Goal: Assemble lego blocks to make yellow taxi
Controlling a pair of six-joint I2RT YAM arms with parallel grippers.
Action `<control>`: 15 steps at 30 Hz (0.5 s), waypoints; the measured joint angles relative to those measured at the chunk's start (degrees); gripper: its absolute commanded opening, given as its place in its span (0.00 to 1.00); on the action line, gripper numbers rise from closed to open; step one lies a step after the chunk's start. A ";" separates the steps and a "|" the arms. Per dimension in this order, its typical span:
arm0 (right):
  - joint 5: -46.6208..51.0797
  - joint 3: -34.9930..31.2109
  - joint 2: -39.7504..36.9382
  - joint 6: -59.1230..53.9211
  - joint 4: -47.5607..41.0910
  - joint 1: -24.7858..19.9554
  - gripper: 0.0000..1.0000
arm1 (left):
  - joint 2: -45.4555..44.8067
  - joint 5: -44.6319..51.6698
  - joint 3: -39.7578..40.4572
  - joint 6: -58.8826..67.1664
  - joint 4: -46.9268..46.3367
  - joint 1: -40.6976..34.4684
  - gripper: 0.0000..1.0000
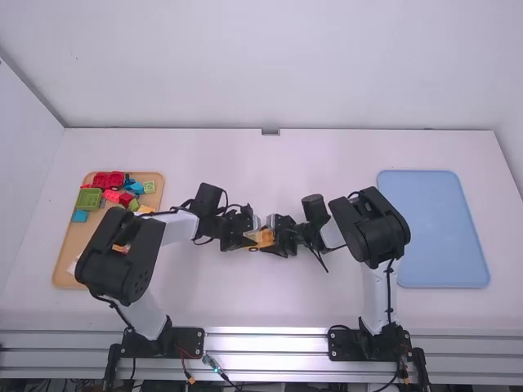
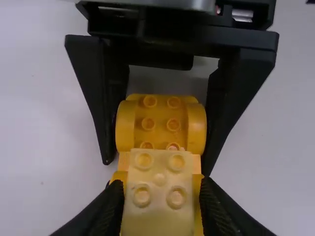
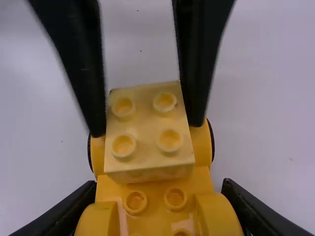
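You have two grippers, one taxi body and one pale block in the middle of the table; your left gripper (image 1: 256, 235) is opening around the pale yellow block (image 3: 148, 132), one fingertip on each side, four round studs counted on top; your right gripper (image 1: 273, 237) is closed on the yellow taxi body (image 2: 161, 123), its two fingers parted by the body's width and pressed to the outer sides of two rounded pieces; the two grippers face each other along the body.

Between the right gripper's fingers you can count six body studs in two columns, the ones nearest the pale block partly covered; the pale block sits over the body between the left fingertips; two black wheel rims (image 3: 212, 140) show, one on each side below the left fingertips; you cannot tell whether the block is fully seated, and its near end is cut off in the left wrist view.

Well out past the left gripper, on the left arm's side, one tan tray (image 1: 67, 245) holds loose red, green, blue, pink and orange blocks, green baseplate (image 1: 89, 198) among them; the left arm hides part of it, so no firm count; well out past the right gripper lies one blue tray (image 1: 433, 233).
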 measured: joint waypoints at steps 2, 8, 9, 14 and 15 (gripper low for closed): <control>0.02 0.02 0.00 -0.02 0.00 0.00 0.65 | 0.00 -0.07 -0.02 -0.02 0.31 0.00 0.54; 0.02 0.02 0.02 0.00 0.00 0.00 0.65 | 0.00 -1.53 -0.26 -1.31 1.38 0.02 0.64; 0.02 0.02 0.00 0.00 0.02 0.00 0.65 | -0.15 -1.86 -0.26 -1.60 1.27 0.11 0.66; 0.02 0.00 0.00 0.02 0.04 0.00 0.65 | -4.63 -2.47 -0.81 -3.82 1.25 0.17 0.63; 0.02 0.02 0.00 0.04 0.02 0.00 0.65 | -5.49 -2.45 -0.81 -4.00 1.40 0.17 0.36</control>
